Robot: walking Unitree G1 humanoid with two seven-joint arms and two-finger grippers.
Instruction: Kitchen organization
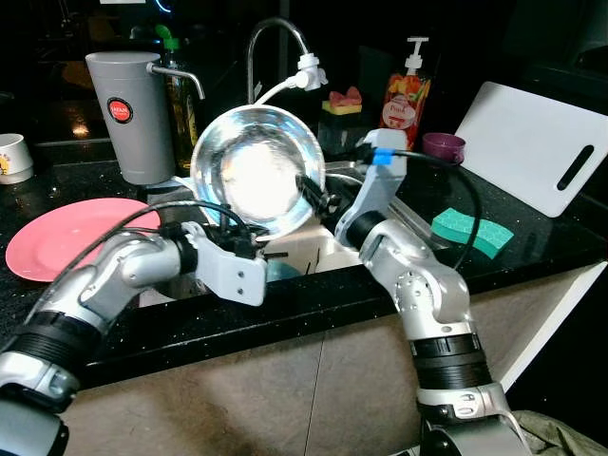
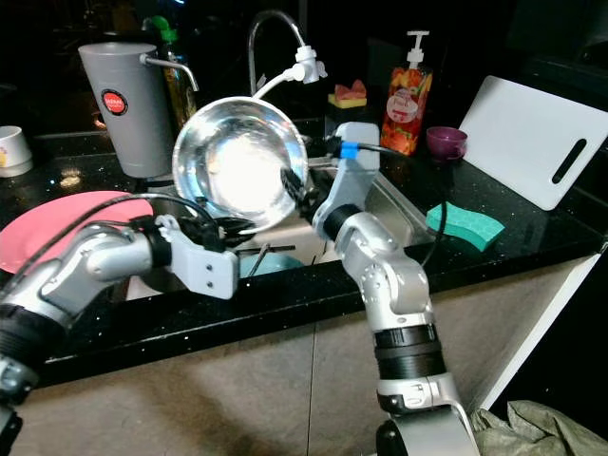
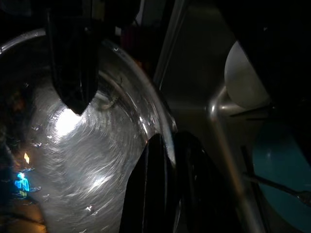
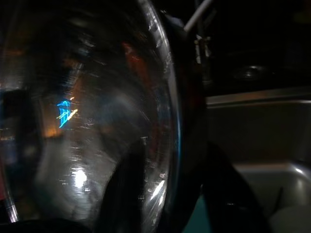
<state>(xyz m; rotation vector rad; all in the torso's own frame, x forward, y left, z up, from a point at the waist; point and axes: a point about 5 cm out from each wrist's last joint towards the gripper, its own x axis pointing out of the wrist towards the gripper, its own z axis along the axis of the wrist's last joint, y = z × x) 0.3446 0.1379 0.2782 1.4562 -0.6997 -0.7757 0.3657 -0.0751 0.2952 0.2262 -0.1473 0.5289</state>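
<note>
A shiny steel bowl (image 1: 258, 171) is held on edge above the sink (image 1: 318, 249), its hollow facing me. My left gripper (image 1: 239, 235) is shut on the bowl's lower rim, and in the left wrist view the rim (image 3: 163, 126) runs between the two black fingers (image 3: 150, 194). My right gripper (image 1: 313, 197) is shut on the bowl's right rim; in the right wrist view the rim (image 4: 171, 121) passes between its fingers (image 4: 129, 194). A teal dish (image 1: 281, 271) lies down in the sink, partly hidden by my left wrist.
A pink plate (image 1: 66, 237) lies on the black counter at left, beside a grey jug (image 1: 128, 114) and a white cup (image 1: 11, 157). The faucet (image 1: 275, 38) arches behind the bowl. At right are a soap bottle (image 1: 407, 95), purple cup (image 1: 444, 147), green sponge (image 1: 470, 230) and white cutting board (image 1: 532, 142).
</note>
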